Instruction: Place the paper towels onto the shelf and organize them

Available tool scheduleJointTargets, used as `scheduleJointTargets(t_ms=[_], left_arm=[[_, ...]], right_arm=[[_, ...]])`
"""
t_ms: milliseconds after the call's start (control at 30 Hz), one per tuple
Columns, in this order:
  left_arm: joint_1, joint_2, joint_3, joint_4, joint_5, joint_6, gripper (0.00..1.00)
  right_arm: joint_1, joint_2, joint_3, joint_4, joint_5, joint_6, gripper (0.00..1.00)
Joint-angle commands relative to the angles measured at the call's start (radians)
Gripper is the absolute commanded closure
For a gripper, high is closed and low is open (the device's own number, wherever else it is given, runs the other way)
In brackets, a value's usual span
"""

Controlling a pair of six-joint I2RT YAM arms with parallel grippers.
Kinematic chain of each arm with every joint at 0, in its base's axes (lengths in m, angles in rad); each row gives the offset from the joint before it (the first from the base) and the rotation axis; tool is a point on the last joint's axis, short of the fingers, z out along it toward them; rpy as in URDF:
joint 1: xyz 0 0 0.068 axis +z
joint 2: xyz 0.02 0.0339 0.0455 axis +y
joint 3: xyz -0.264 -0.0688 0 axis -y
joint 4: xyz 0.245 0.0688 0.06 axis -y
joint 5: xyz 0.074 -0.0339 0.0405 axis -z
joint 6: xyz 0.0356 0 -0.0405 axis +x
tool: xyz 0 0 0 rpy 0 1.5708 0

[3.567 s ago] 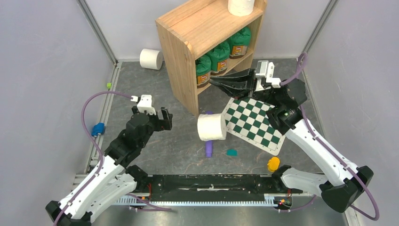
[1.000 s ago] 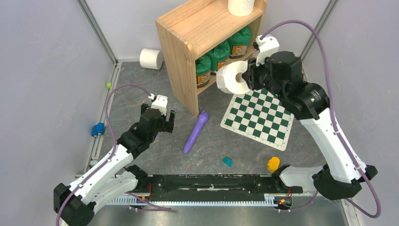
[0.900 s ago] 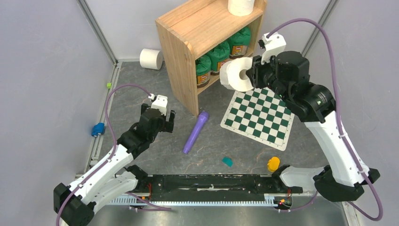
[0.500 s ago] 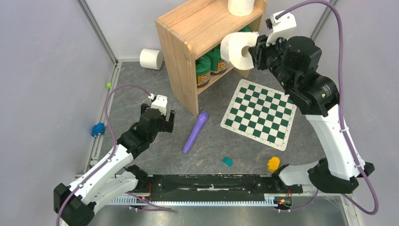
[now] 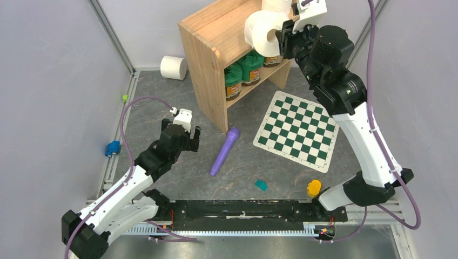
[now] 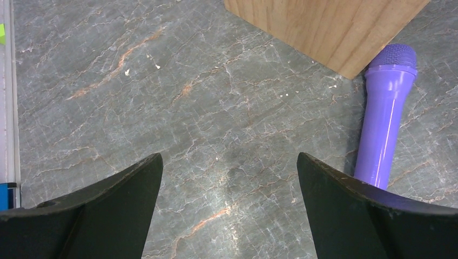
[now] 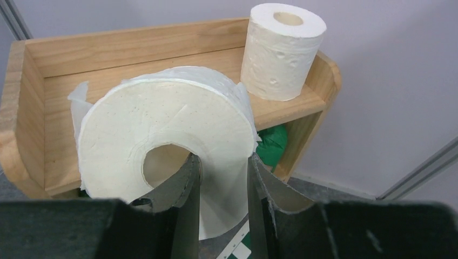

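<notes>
Right arm is way up, reaching tall from its base at the table's near right corner, wrist bent in toward the shelf. The right gripper is pinching a paper towel roll by its wall, one finger in the hollow core, the other outside, and the roll hangs on its side at the front edge of the top tier. Whether it touches the wood, I can't tell. There's room: the left and middle of the top tier are bare, with raised side panels closing both ends. A second roll stands upright at the tier's right end, near the held one; the overhead view cuts it off at the frame's top. The third roll lies on the table toward the far left corner, apart from the shelf's left panel. Green canisters fill the lower tier, partly hidden behind the held roll and gripper. Left arm sits low and folded, the left gripper spread wide over bare table with nothing between its fingers. Just right of it lies a purple microphone, head beside the shelf's near corner, tail hidden behind a finger. A checkered board lies flat in front of the shelf, toward the table's right edge.
</notes>
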Motion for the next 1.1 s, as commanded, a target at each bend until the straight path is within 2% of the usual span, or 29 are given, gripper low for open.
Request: scheduleJointTargets(t_ms=[0, 200, 300, 433, 500, 567, 1067], left_arm=[[0.007, -0.007, 0.001, 0.037, -0.034, 0.040, 0.00], [0.009, -0.010, 0.001, 0.032, -0.047, 0.046, 0.00], [0.009, -0.010, 0.001, 0.031, -0.054, 0.050, 0.00], [0.010, -0.009, 0.001, 0.029, -0.062, 0.054, 0.00], [0.010, -0.009, 0.001, 0.028, -0.064, 0.055, 0.00], [0.010, -0.009, 0.001, 0.028, -0.065, 0.056, 0.00], [0.012, 0.000, 0.001, 0.028, -0.071, 0.061, 0.00]], right_arm=[[-0.013, 0.025, 0.072, 0.185, -0.010, -0.032, 0.97], [-0.038, 0.079, 0.071, 0.233, -0.038, -0.028, 0.95], [-0.052, 0.101, 0.071, 0.253, -0.059, -0.018, 0.88], [-0.074, 0.128, 0.072, 0.270, -0.087, 0.002, 0.84], [-0.083, 0.137, 0.072, 0.279, -0.096, 0.012, 0.77], [-0.088, 0.143, 0.071, 0.289, -0.105, 0.017, 0.74], [-0.092, 0.064, 0.024, 0.349, -0.131, 0.017, 0.74]])
